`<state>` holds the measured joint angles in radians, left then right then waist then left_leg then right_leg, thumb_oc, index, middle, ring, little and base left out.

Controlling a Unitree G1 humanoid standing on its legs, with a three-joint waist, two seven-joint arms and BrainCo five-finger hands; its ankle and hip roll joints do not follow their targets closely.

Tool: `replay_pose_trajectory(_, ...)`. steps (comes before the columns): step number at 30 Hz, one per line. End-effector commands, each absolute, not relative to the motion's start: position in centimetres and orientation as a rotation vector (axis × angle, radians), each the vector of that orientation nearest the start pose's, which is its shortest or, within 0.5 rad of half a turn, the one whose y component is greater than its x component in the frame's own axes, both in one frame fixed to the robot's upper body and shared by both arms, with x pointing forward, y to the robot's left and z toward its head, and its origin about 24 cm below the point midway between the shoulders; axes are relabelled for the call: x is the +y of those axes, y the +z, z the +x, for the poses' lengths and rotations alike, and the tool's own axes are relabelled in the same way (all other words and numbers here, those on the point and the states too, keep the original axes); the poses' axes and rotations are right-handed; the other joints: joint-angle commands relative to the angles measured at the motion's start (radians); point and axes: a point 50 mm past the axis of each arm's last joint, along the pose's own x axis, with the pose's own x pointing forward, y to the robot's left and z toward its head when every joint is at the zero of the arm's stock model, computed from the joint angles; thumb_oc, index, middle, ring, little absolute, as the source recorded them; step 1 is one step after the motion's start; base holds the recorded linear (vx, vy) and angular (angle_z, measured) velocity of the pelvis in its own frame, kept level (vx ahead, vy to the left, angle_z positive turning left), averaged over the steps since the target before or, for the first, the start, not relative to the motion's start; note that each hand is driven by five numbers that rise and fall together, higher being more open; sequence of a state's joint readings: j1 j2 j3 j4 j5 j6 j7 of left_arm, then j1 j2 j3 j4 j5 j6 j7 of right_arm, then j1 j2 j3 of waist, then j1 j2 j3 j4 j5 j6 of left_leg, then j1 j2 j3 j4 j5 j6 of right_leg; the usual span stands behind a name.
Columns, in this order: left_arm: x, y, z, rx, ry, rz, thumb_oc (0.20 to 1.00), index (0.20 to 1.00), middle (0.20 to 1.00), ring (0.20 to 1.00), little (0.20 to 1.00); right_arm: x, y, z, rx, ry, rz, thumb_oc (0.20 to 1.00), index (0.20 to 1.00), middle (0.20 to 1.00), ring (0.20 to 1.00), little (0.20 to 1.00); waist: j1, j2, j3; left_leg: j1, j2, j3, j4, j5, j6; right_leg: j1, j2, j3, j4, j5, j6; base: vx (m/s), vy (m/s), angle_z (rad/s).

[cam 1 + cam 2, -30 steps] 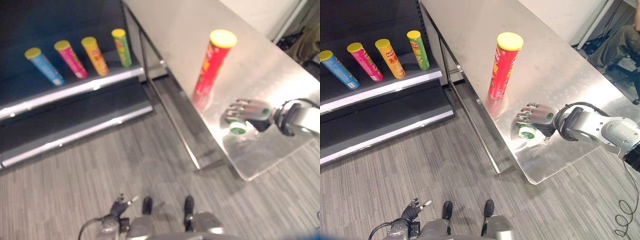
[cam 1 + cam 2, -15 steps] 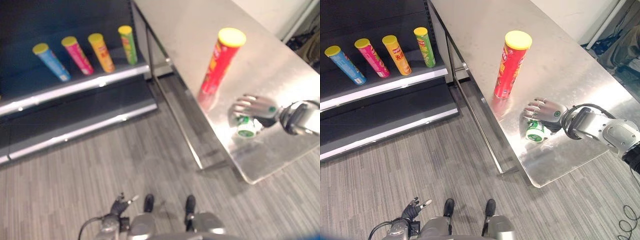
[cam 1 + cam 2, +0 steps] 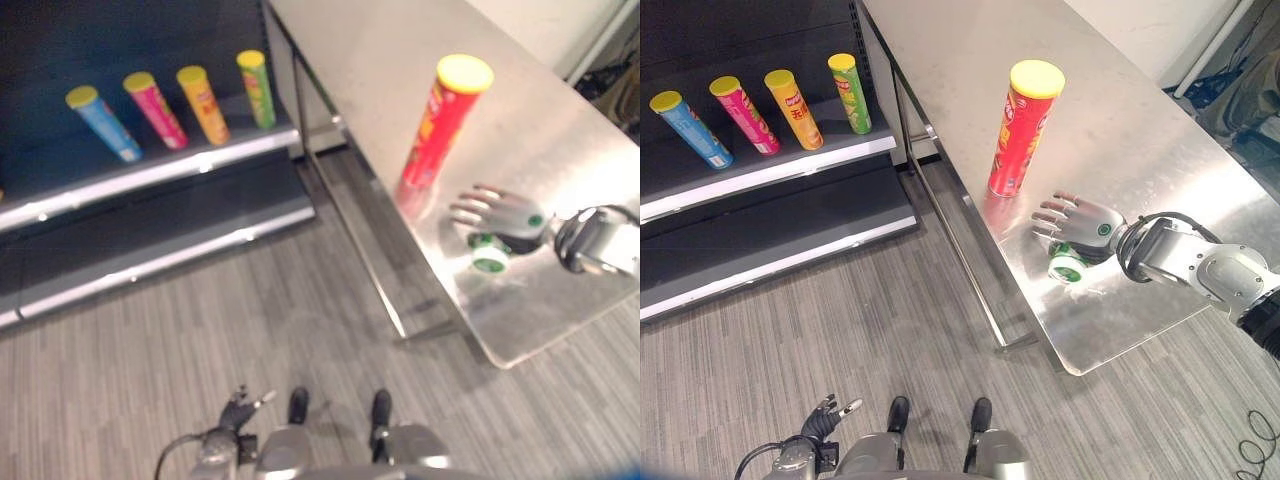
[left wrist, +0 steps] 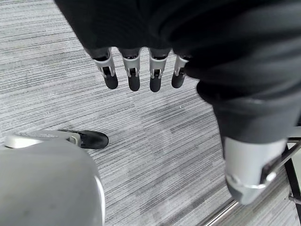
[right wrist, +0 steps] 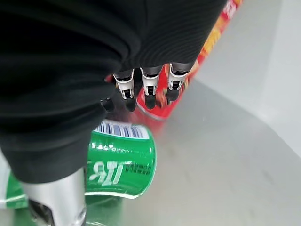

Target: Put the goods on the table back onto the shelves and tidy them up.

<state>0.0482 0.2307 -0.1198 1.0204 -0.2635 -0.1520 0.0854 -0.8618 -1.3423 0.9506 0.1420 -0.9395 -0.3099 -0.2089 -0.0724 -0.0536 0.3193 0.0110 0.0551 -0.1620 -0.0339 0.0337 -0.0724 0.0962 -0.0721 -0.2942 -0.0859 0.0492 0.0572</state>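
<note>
Right hand (image 3: 1087,224) raised, can (image 3: 1068,264) half-hidden

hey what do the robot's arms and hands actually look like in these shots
The right hand has silver fingers with dark tips and a small green round mark on its back. Behind it sits a dark ribbed wrist cover with a black cable looping over it, then a silver-grey arm with rounded housings. The left hand is alike: silver fingers, dark tips, a silver thumb, under a black ribbed cover.
</note>
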Motion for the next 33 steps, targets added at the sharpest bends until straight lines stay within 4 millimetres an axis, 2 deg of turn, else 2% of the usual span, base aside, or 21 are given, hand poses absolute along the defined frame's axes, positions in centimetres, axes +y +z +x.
replay_pose_trajectory(1,23.4,-13.2,13.5,0.833,0.22,0.12,1.0,1.0,1.0,1.0,1.0,-22.8,19.8,30.5,-0.695,0.47,-2.281,1.0,1.0,1.0,1.0,1.0,0.021,0.012,-0.028,-0.022,0.197,0.064,0.095,-0.061,-0.12,-0.066,-0.016,0.017,0.3,-0.313,0.03,0.0,0.0,0.0)
replay_pose_trajectory(4,23.4,-13.2,13.6,0.829,0.22,0.121,1.0,1.0,1.0,1.0,1.0,-22.5,19.8,30.3,-0.71,0.484,-2.266,1.0,1.0,1.0,1.0,1.0,0.02,0.011,-0.028,-0.021,0.197,0.067,0.097,-0.063,-0.121,-0.063,-0.016,0.017,0.3,-0.313,0.031,0.0,0.0,0.0)
replay_pose_trajectory(18,23.9,-13.0,13.6,0.822,0.234,0.121,1.0,1.0,1.0,1.0,1.0,-23.6,18.3,29.7,-0.598,0.586,-2.278,1.0,1.0,1.0,1.0,1.0,0.023,0.001,-0.021,-0.027,0.194,0.07,0.106,-0.067,-0.121,-0.064,-0.02,0.018,0.297,-0.305,0.032,0.0,0.0,0.0)
replay_pose_trajectory(19,23.9,-13.0,13.6,0.82,0.237,0.121,1.0,1.0,1.0,1.0,1.0,-23.7,18.0,29.6,-0.586,0.595,-2.282,0.959,0.959,0.959,0.959,0.959,0.022,0.0,-0.021,-0.027,0.194,0.069,0.108,-0.068,-0.121,-0.065,-0.02,0.019,0.296,-0.305,0.032,0.0,0.0,0.0)
replay_pose_trajectory(20,24.0,-13.0,13.6,0.821,0.24,0.119,1.0,1.0,1.0,1.0,1.0,-23.8,17.9,29.6,-0.582,0.6,-2.287,0.749,0.749,0.749,0.749,0.749,0.022,-0.001,-0.021,-0.027,0.194,0.07,0.108,-0.069,-0.12,-0.065,-0.02,0.02,0.297,-0.306,0.032,0.0,0.0,0.0)
replay_pose_trajectory(21,24.0,-13.0,13.6,0.82,0.242,0.118,1.0,1.0,1.0,1.0,1.0,-23.8,17.7,29.6,-0.575,0.61,-2.29,0.313,0.313,0.313,0.313,0.313,0.023,-0.002,-0.02,-0.027,0.194,0.071,0.109,-0.069,-0.12,-0.066,-0.02,0.02,0.298,-0.305,0.032,0.0,0.0,0.0)
replay_pose_trajectory(22,24.1,-13.0,13.7,0.817,0.246,0.116,1.0,1.0,1.0,1.0,1.0,-23.8,17.5,29.6,-0.568,0.619,-2.287,0.2,0.2,0.2,0.2,0.2,0.023,-0.002,-0.02,-0.026,0.195,0.071,0.109,-0.07,-0.12,-0.066,-0.019,0.021,0.298,-0.306,0.032,0.0,0.0,0.0)
replay_pose_trajectory(28,24.1,-12.8,14.1,0.804,0.254,0.111,1.0,1.0,1.0,1.0,1.0,-24.0,17.0,29.6,-0.551,0.626,-2.283,0.2,0.2,0.2,0.2,0.2,0.021,-0.003,-0.019,-0.026,0.196,0.072,0.11,-0.069,-0.12,-0.063,-0.015,0.021,0.293,-0.306,0.031,0.0,0.0,0.0)
replay_pose_trajectory(33,24.3,-12.9,13.9,0.817,0.262,0.116,1.0,1.0,1.0,1.0,1.0,-24.1,17.6,29.7,-0.57,0.573,-2.275,0.2,0.2,0.2,0.2,0.2,0.018,-0.004,-0.023,-0.025,0.196,0.078,0.112,-0.071,-0.121,-0.058,-0.013,0.025,0.289,-0.304,0.031,0.0,0.0,0.0)
